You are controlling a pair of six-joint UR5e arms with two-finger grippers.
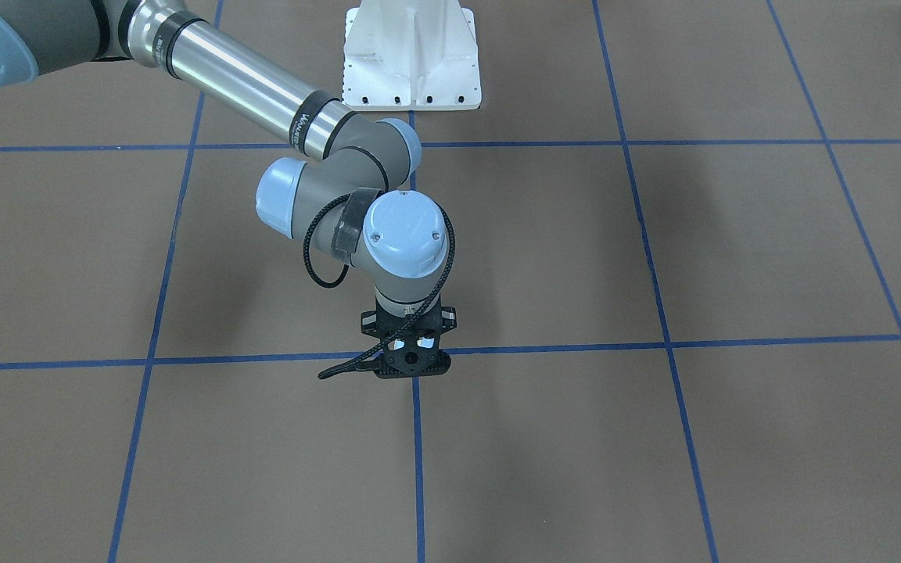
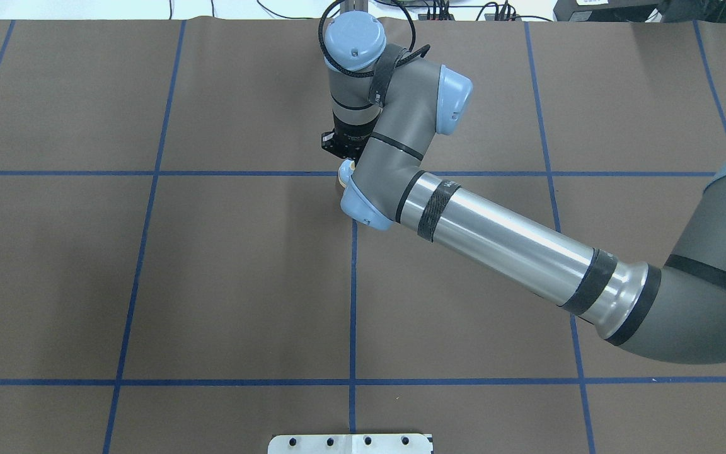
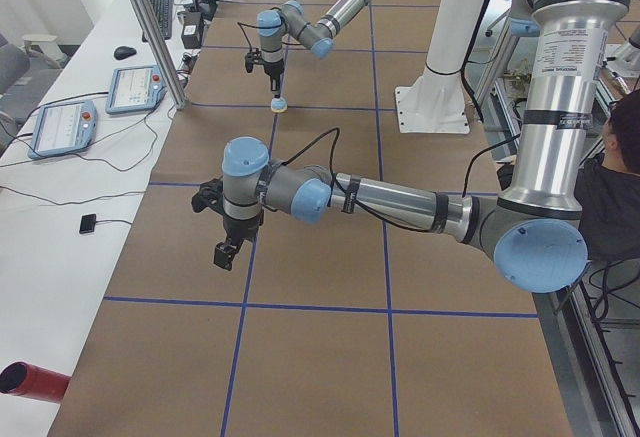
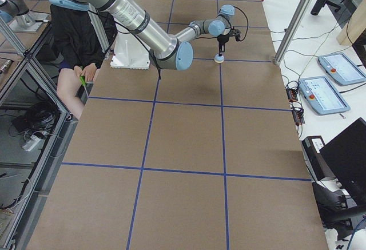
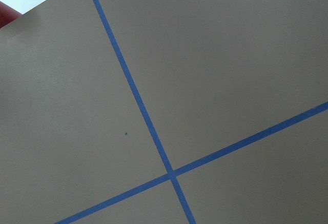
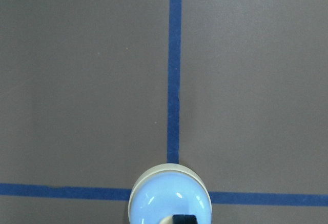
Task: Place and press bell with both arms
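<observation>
The bell [image 6: 170, 196], light blue with a cream rim, stands on a crossing of blue tape lines at the table's middle [image 3: 279, 106] [image 4: 219, 59]. In the overhead view only part of its blue top and cream edge [image 2: 343, 171] peeks out from under the right arm's wrist. My right gripper [image 6: 183, 219] points straight down over the bell's top with its fingers together; I cannot tell whether it touches the button. From the front it [image 1: 411, 366] hides the bell. My left gripper [image 3: 228, 251] hangs above bare table far from the bell; it is open.
The white pedestal [image 1: 411, 62] is bolted at the robot's side of the table. A red cylinder [image 3: 28, 381] lies at the table's corner by the left arm. A person [image 4: 77, 32] sits by the robot's side. Teach pendants [image 3: 60, 127] and a metal post [image 3: 150, 27] line the far edge.
</observation>
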